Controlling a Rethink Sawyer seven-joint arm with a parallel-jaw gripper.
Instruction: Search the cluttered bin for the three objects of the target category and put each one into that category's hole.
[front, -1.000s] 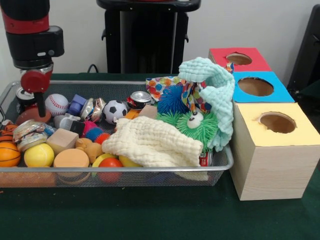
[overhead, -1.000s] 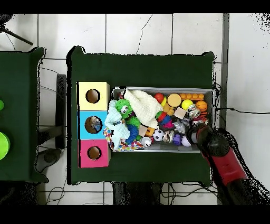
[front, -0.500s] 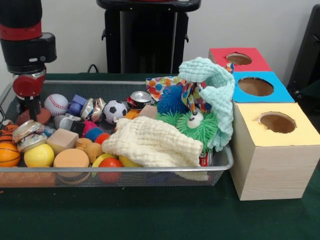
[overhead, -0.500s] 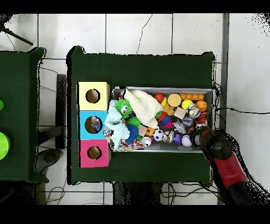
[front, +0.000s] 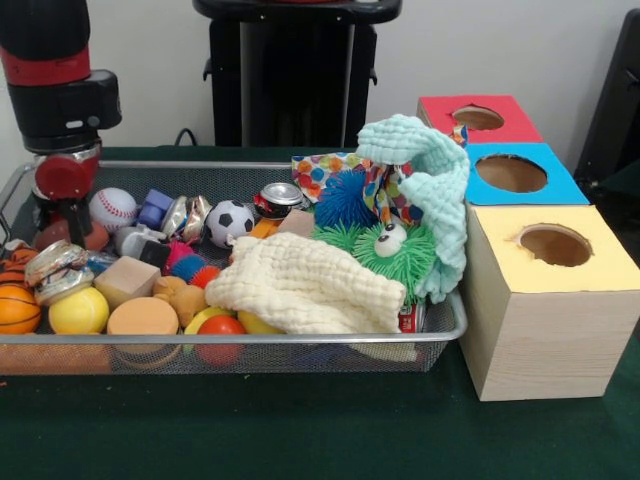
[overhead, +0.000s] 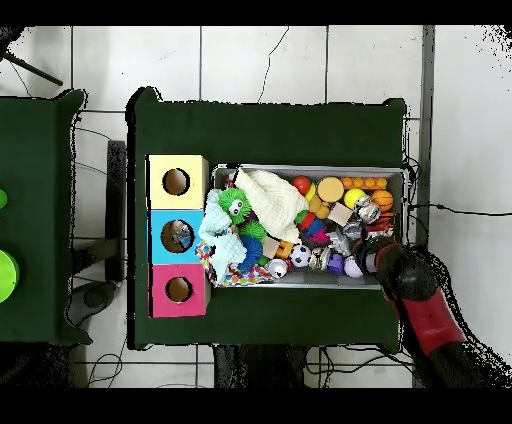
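Cloth (front: 305, 287), cream and crumpled, is draped over the near right part of the wire bin (front: 250, 340), with an orange ball (front: 221, 326) and a yellow ball (front: 78, 310) lined along the near rim beside it. Against the frame half a second ago, these are unmoved; only the arm (front: 55, 70) is seen shifted slightly rightward and lower over the bin's left end. The arm is held vertical, its black and red wrist pointing straight down, and the gripper (front: 70, 222) is lowered among the clutter just beside a baseball (front: 113, 208) and a brown object. Whether the claw is apart or together cannot be told, since it is partly hidden by the wrist and toys. Further back, a soccer ball (front: 229, 221) and a can (front: 279, 198) lie mid-bin, the can with its top facing up. To the right, three boxes are ranged in a row receding from the camera: yellow (front: 545, 300), blue (front: 520, 180), red (front: 478, 122), each hole facing up.
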